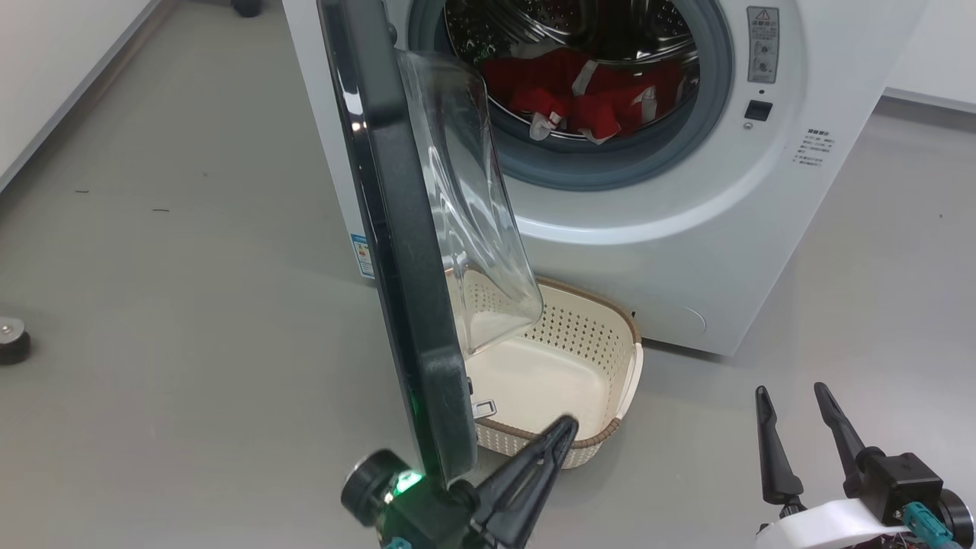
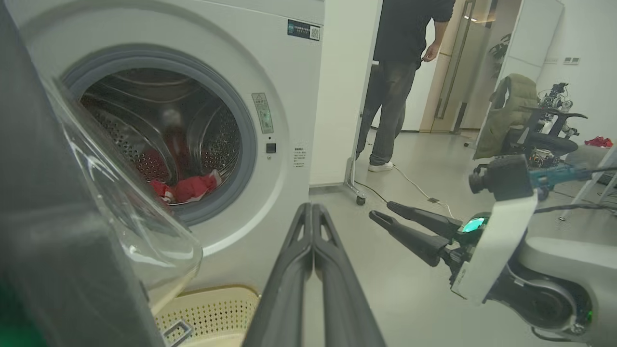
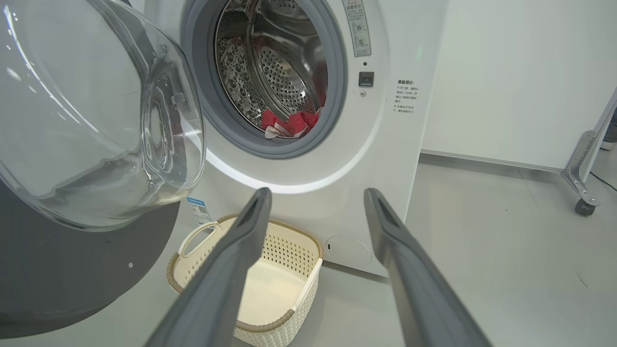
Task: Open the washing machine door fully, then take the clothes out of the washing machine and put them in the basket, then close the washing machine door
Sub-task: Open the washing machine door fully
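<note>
Left gripper point(image 2: 312, 207) pinched together beside washing machine door point(image 1: 404, 229); right gripper point(image 1: 790, 393) spread wide, holding nothing.
Door stands part-open, edge-on to the head camera, glass bowl facing the drum. Red clothes point(image 1: 595, 91) lie inside the washing machine point(image 1: 686, 229). Warning sticker point(image 1: 762, 44) and blue label point(image 1: 363, 255) print is too small to read. Cream basket point(image 1: 633, 335) sits upright on grey floor point(image 1: 152, 267) just before the machine, beneath the door.

The head view looks steeply down on the washing machine point(image 1: 686, 252) from close range. Both wrist views sit well above the floor point(image 1: 191, 267), facing the machine's front. All three share the washing machine door point(image 1: 404, 252) and the basket point(image 1: 587, 335).
</note>
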Robot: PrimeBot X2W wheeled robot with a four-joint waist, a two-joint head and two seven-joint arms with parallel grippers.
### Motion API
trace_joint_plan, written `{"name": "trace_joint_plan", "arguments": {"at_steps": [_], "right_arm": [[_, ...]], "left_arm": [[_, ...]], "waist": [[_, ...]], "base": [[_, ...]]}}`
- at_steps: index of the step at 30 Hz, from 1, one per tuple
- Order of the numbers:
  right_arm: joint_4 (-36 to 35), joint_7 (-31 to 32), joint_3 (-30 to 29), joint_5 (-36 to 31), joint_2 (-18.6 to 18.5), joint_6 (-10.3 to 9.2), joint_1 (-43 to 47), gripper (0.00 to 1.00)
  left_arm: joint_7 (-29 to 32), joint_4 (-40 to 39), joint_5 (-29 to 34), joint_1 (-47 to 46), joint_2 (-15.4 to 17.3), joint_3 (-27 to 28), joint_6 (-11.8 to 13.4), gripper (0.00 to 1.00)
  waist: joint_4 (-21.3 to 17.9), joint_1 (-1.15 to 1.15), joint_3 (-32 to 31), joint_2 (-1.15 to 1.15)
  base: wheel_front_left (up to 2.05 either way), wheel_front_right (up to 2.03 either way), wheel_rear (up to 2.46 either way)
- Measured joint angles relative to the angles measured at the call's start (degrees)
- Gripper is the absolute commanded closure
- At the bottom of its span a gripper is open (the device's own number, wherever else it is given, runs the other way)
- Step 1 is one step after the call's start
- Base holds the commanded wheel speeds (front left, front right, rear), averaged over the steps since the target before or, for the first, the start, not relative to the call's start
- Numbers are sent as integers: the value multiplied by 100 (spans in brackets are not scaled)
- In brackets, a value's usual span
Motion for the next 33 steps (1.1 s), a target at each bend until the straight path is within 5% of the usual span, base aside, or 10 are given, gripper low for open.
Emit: {"name": "trace_joint_plan", "arguments": {"at_steps": [33], "right_arm": [[22, 0, -350, -83, 78, 191, -18, 0]], "left_arm": [[134, 950, 3, 96, 51, 644, 505, 100]], "waist": [[128, 0, 232, 0]], "base": [[0, 0, 0]]}}
